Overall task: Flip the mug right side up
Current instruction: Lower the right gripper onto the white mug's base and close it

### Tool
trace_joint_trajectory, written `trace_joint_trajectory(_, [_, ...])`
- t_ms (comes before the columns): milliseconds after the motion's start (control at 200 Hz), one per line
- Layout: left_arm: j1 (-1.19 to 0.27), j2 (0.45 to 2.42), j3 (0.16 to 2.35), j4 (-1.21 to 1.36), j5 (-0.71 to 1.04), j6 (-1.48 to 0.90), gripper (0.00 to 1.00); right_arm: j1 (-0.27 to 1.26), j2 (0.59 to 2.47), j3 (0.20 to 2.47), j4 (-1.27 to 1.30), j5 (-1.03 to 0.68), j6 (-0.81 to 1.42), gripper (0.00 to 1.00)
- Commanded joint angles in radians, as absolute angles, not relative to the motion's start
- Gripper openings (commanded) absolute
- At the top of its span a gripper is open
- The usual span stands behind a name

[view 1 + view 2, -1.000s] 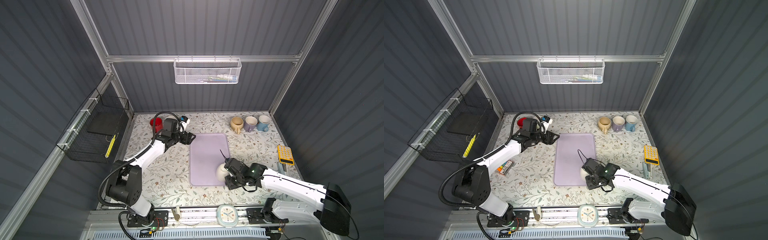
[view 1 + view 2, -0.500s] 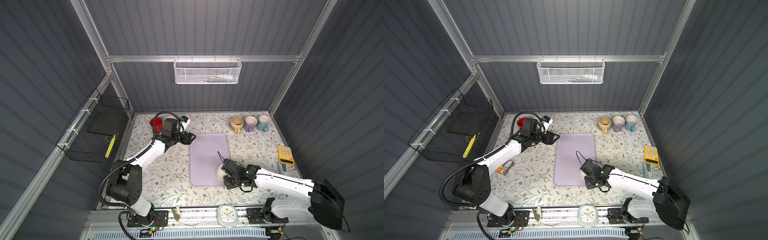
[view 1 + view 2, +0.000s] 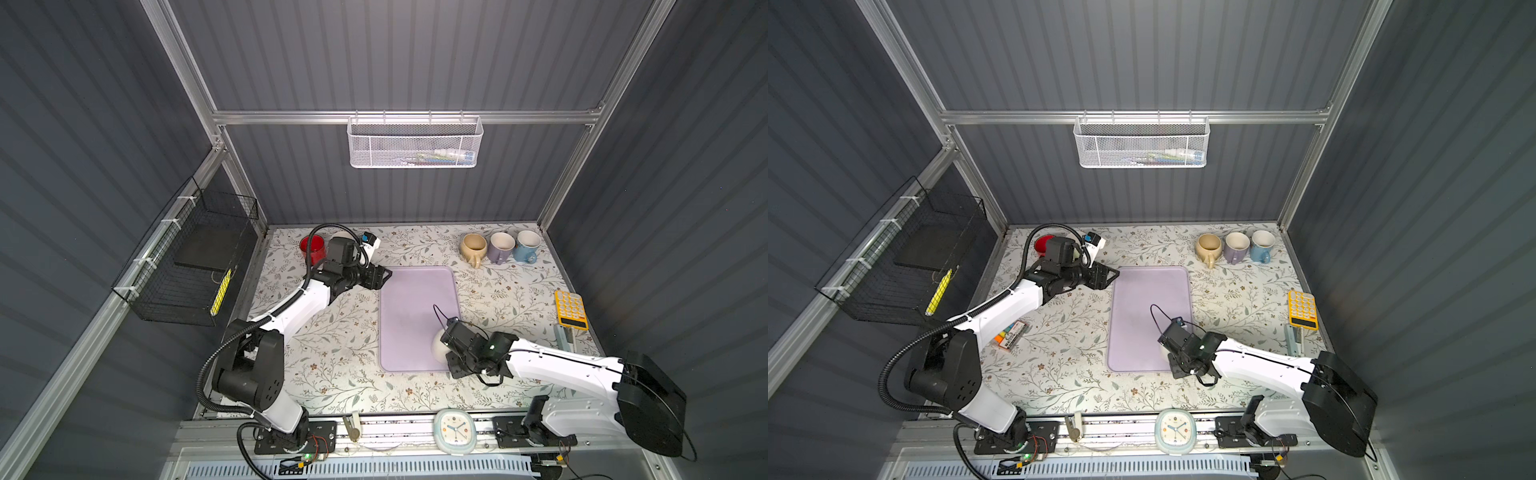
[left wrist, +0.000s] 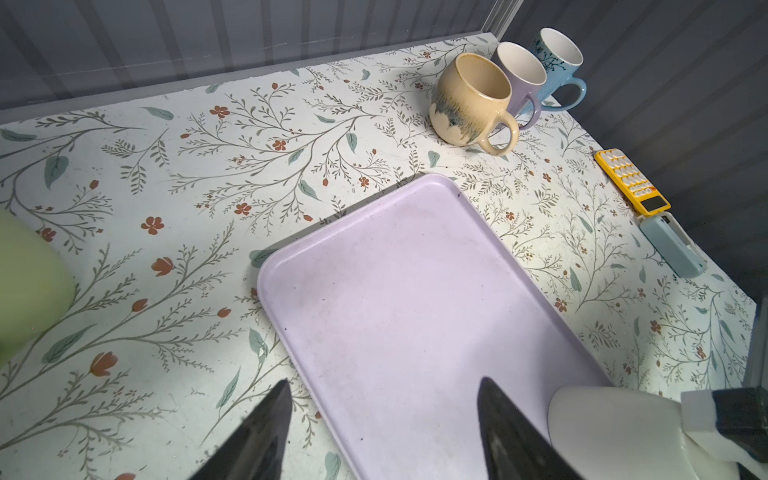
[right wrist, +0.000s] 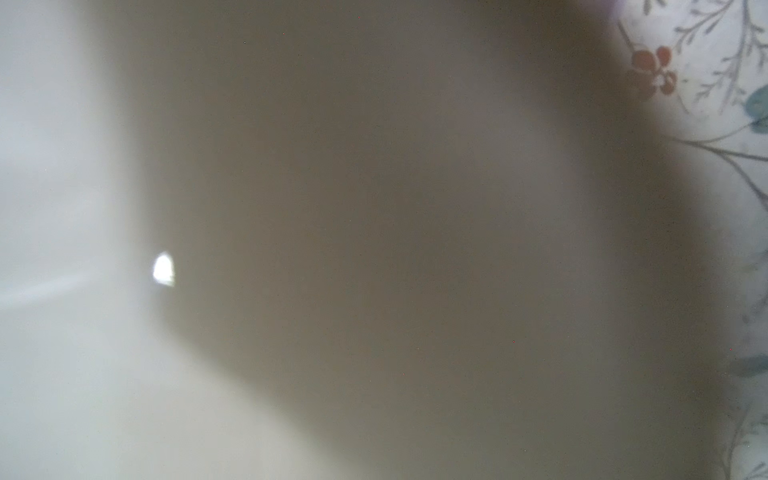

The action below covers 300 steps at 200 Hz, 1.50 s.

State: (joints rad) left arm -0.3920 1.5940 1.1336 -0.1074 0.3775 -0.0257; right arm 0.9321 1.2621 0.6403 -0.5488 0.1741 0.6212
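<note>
Your right gripper sits against white ceramic mug at near right corner of lavender rectangular tray; whether it grips, cannot tell. Left gripper spread, empty, beside tray's far left corner. Floral tabletop, grey ribbed walls; open tray surface between grippers.

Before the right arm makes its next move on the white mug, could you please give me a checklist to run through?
1. Right gripper at the white mug: ok, it sits against the mug at the purple tray's near right corner.
2. Grip closed on the mug: cannot tell; the right wrist view is one blur.
3. Mug right side up: not ok, no open mouth shows.
4. Left gripper out of the way: ok, open, empty, over the tray's far left corner.
5. Room on the tray: ok, the rest is bare.
</note>
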Motion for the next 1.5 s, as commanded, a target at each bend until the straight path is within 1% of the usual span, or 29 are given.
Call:
trace_joint_trajectory(0, [-0.393,1.596,1.127,-0.099,0.400,-0.011,0.70,0.943,1.255,0.620,-0.604,0.204,0.662,0.29])
trace_joint_trajectory(105, [-0.393,1.594,1.126,-0.098,0.402,-0.011,0.70,0.952,1.254,0.625,-0.611,0.216,0.672,0.29])
trace_joint_trajectory(260, [-0.393,1.593,1.126,-0.099,0.404,-0.012,0.70,0.969,1.248,0.648,-0.647,0.242,0.673,0.36])
trace_joint_trajectory(365, [-0.393,1.592,1.124,-0.099,0.405,-0.012,0.70,0.980,1.212,0.644,-0.667,0.257,0.685,0.37])
trace_joint_trajectory(575, [-0.393,1.599,1.127,-0.098,0.415,-0.015,0.70,0.993,1.169,0.625,-0.681,0.262,0.699,0.35])
trace_joint_trajectory(860, [-0.393,1.601,1.127,-0.098,0.412,-0.013,0.70,1.017,1.261,0.625,-0.642,0.250,0.703,0.33])
trace_joint_trajectory(1106, [-0.392,1.604,1.126,-0.100,0.411,-0.013,0.70,1.023,1.288,0.627,-0.619,0.263,0.704,0.31])
trace_joint_trajectory(1206, [-0.393,1.605,1.129,-0.100,0.413,-0.013,0.70,1.023,1.292,0.625,-0.609,0.263,0.706,0.29])
trace_joint_trajectory(1301, [-0.392,1.603,1.128,-0.099,0.412,-0.012,0.70,1.023,1.306,0.621,-0.607,0.257,0.712,0.24])
trace_joint_trajectory(1496, [-0.394,1.603,1.128,-0.100,0.415,-0.014,0.70,1.023,1.320,0.627,-0.618,0.257,0.718,0.09])
